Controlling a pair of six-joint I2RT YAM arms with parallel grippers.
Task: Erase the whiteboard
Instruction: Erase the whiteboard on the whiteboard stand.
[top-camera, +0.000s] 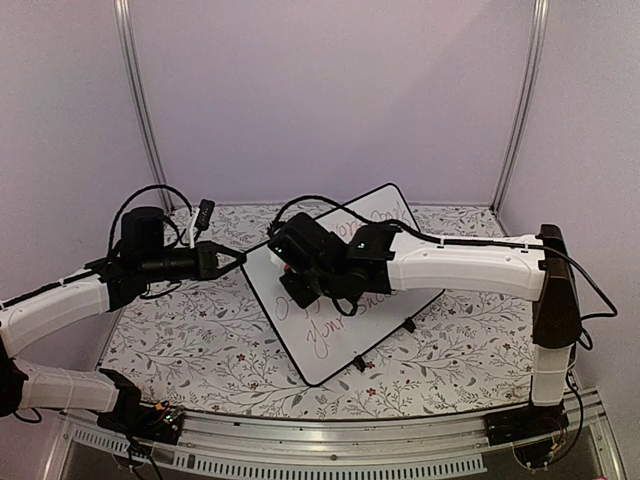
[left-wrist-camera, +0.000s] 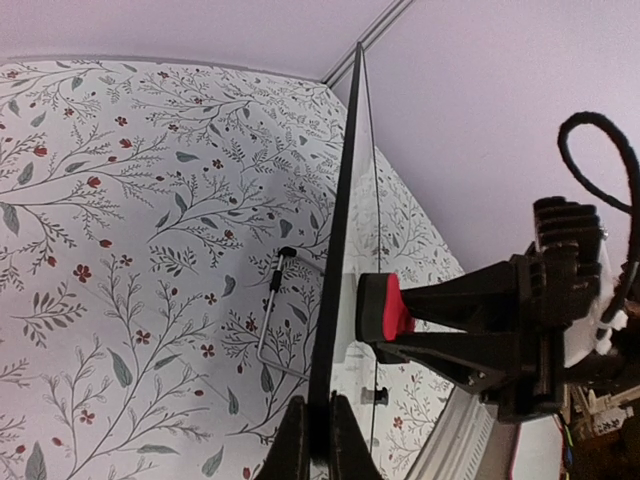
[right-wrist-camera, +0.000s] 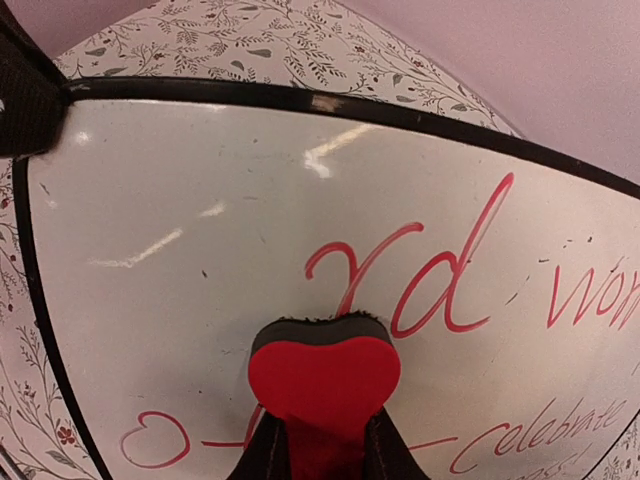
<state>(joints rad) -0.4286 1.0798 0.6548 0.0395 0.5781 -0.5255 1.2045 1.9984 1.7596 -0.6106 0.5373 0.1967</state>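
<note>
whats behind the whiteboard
In the left wrist view, a bent wire stand shows behind the whiteboard, over the floral cloth. The board's back face is seen only edge-on, so anything on it can't be made out. The top view hides it entirely.

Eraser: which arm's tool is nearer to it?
Right. The right tool holds the eraser; the left tool clamps the whiteboard by its edge, off to one side.

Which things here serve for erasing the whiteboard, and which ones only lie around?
For the job: whiteboard, its red handwriting, red heart-shaped eraser in the right gripper, left gripper with jaws shut on the whiteboard's rim.

Just there: flowered table cover, black cables, metal rail at the near edge.
</note>
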